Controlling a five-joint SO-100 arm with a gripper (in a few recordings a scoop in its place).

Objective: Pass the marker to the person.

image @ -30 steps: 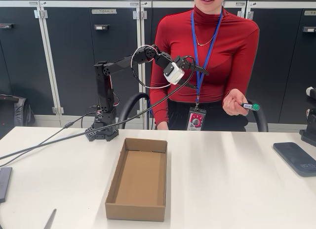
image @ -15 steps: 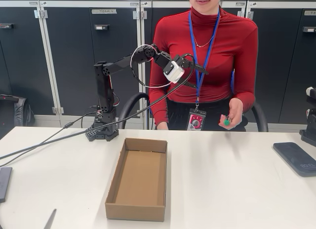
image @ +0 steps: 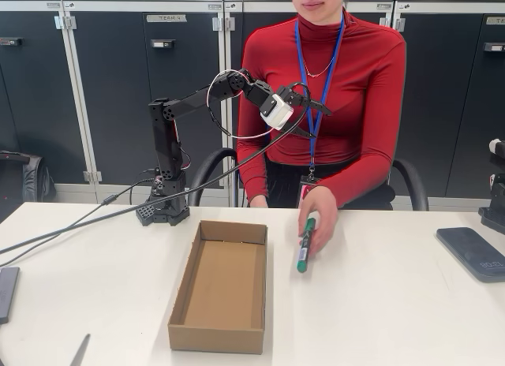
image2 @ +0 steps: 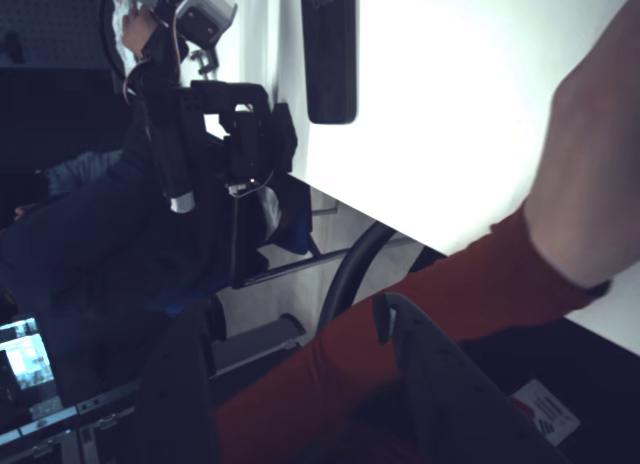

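The green marker [image: 304, 246] is held over the white table [image: 379, 311], just right of the cardboard box, tip pointing toward the camera. The person [image: 331, 66] in a red top sits behind the table, and their hand [image: 317, 218] holds the marker's far end. My gripper [image: 316, 120] hangs raised in front of the person's chest, well above the marker, open and empty. In the wrist view the gripper [image2: 285, 319] has its jaws apart, with the red sleeve [image2: 420, 304] behind them and the hand [image2: 590, 174] at the right.
An open, empty cardboard box [image: 221, 283] sits mid-table. A phone [image: 472, 252] lies at the right edge and shows in the wrist view as a phone [image2: 330, 54]. A black cable [image: 95, 220] crosses the left side. A thin grey pointed object [image: 79, 352] lies front left.
The person's hand has come down from their side, carrying the marker, and holds it over the table right of the box. The arm and gripper have not moved.
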